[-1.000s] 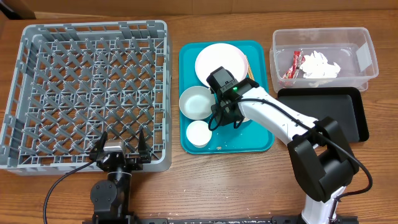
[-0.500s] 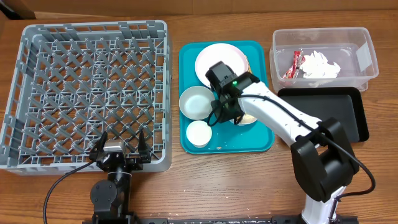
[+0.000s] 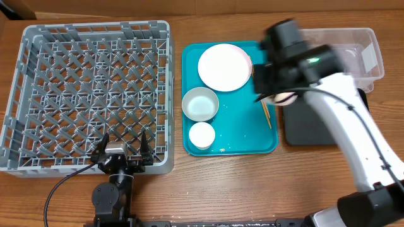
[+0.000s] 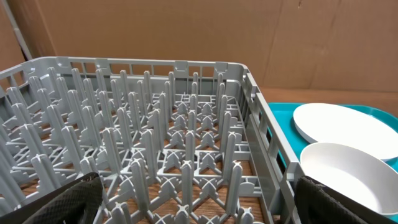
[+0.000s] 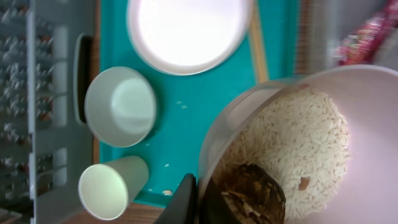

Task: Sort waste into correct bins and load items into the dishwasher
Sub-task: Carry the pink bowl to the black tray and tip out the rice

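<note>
Rack sits at the left of the table. Serving tray is just right of it.

On the serving tray:
- plate at the rear
- bowl in front of the plate, toward the left
- cup in front of the bowl
- chopsticks along the right edge

Tub is at right rear. Shallow tray lies directly in front of it, right of the serving tray.

Rice bowl is off the table, in the right gripper, over the serving tray's right edge. Rice lies in it, with the lump on the rice beside the gripped rim.
</note>
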Controlling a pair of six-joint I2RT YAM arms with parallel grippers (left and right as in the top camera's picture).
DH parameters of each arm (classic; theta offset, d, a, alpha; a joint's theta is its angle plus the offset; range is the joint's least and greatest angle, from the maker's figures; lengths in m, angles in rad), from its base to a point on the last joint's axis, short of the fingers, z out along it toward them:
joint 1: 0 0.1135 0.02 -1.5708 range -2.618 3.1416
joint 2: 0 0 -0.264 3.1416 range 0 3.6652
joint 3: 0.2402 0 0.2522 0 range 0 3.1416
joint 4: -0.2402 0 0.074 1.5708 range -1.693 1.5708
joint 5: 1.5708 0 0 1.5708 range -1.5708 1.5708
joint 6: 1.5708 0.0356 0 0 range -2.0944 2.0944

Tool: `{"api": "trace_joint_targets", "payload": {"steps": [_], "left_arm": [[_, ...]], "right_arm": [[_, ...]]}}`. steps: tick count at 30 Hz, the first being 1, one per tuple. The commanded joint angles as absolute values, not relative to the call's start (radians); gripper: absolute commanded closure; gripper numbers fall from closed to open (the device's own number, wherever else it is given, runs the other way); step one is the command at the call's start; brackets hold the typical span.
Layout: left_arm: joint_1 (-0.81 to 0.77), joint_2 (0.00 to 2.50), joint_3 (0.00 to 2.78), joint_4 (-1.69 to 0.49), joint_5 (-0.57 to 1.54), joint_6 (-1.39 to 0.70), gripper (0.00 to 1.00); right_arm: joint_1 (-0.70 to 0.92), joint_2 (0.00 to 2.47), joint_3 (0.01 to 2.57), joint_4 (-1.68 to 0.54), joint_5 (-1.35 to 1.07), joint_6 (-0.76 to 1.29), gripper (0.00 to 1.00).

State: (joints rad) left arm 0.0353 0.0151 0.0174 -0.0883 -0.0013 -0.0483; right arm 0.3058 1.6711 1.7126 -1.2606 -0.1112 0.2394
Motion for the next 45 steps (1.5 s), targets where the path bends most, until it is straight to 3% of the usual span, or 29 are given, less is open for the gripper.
{"api": "trace_joint_targets", "payload": {"steps": [1, 13, 20, 34, 45], "left_arm": [[0.039, 0.004, 0.009, -0.085, -0.004, -0.033, 0.0], [0.039, 0.004, 0.009, -0.085, -0.004, -0.033, 0.0], [0.039, 0.004, 0.009, -0.085, -0.004, -0.033, 0.0], [0.039, 0.004, 0.009, -0.085, -0.004, -0.033, 0.0], [0.039, 0.004, 0.009, -0.085, -0.004, -0.033, 0.0]], "right_arm": [[0.2, 1.67, 1.709, -1.277, -0.229, 0.173, 0.96], [-0.16, 1.67, 1.507, -1.213, -0.663, -0.086, 0.96], [-0.345, 1.673, 1.288, -1.049, -0.994, -0.16, 0.96], [-0.533, 1.722, 0.971, -0.707, -1.418, -0.161, 0.96], [-0.691, 1.809, 0.959, -0.688, -1.57, -0.056, 0.96]]}}
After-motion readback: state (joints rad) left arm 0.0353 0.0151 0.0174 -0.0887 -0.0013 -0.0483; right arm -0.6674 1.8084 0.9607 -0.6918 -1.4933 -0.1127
